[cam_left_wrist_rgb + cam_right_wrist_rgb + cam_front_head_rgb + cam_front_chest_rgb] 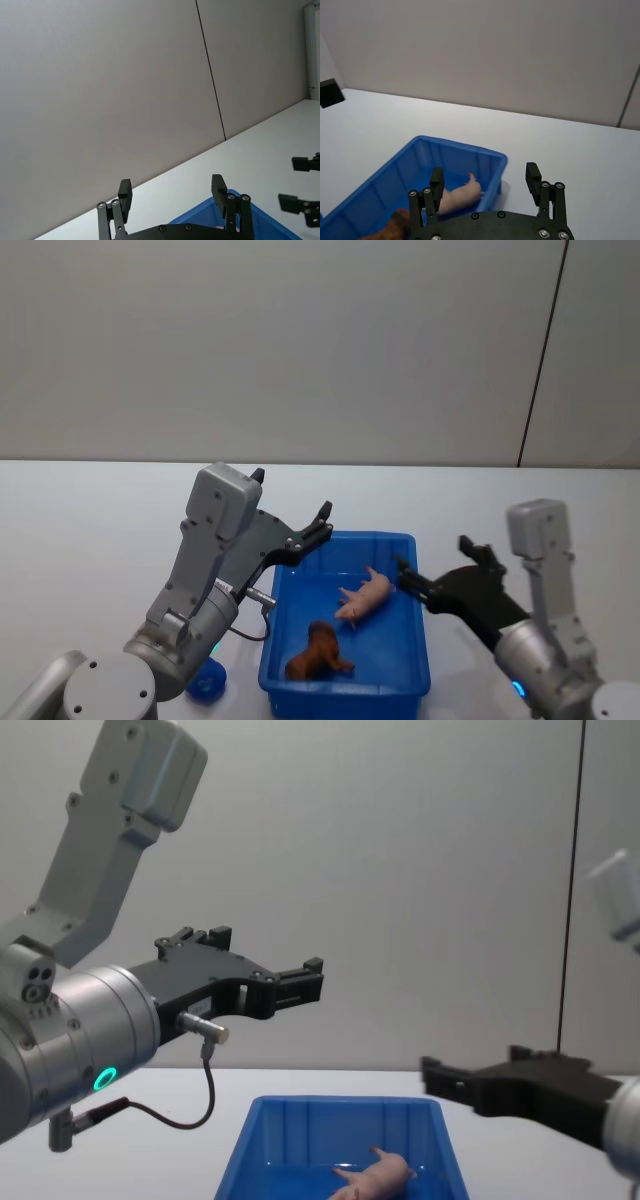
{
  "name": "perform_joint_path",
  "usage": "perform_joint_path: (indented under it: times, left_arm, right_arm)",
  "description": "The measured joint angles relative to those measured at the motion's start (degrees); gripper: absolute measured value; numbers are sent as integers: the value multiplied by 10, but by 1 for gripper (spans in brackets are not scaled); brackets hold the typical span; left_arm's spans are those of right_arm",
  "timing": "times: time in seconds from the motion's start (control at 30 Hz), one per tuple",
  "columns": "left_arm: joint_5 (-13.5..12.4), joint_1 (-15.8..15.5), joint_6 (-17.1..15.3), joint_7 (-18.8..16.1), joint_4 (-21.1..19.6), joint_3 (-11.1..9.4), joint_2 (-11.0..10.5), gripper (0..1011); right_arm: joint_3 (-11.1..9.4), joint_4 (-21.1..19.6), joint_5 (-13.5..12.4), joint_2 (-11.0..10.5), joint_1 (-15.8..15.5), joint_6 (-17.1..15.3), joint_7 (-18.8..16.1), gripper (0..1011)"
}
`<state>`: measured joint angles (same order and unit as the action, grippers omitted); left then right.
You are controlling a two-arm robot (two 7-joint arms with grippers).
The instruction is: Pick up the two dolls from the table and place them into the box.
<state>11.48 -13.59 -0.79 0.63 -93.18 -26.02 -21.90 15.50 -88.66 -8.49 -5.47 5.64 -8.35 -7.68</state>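
Observation:
The blue box (345,700) stands on the white table (80,530), low in the middle of the head view. Both dolls lie inside it: the pale pink doll (365,596) towards the far right, the brown doll (318,652) nearer the front. My left gripper (292,493) hovers open and empty above the box's far left corner. On the other side, my right gripper (432,553) is open and empty just outside the right rim. From the right wrist, the open gripper (485,177) frames the pink doll (460,196) and the box rim (465,147).
A small round blue object (205,681) lies on the table by the box's near left corner, under my left arm. A plain grey wall with a dark vertical seam (540,360) rises behind the table. Bare tabletop stretches to the far left and far right.

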Motion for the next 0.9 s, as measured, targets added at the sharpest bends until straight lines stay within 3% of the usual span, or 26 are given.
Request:
perform_joint_path:
  times: [0.37, 0.9]
  left_arm:
    - [0, 0, 0, 0, 0, 0, 0, 1002]
    - [0, 0, 0, 0, 0, 0, 0, 1002]
  right_arm:
    - [-21, -43, -19, -29, -45, 12, 62, 1001]
    - [-32, -68, -31, -45, -70, 18, 94, 1001]
